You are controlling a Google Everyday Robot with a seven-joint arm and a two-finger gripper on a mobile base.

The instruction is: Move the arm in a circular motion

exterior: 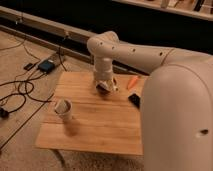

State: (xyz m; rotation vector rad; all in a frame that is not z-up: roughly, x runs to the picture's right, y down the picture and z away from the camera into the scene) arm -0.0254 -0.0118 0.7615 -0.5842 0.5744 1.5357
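Observation:
The arm is very large and cream-white, made of thick rounded segments with small dark holes. It enters from the right, bends at an elbow above the far side of the wooden table, and drops down to the small gripper. The gripper hangs well above the table's back middle, holding nothing that I can see. It is well to the right of and behind the white paper cup.
An orange object and a black flat object lie on the table to the right of the gripper. Cables and a dark box lie on the floor at left. A dark wall with a low ledge runs behind.

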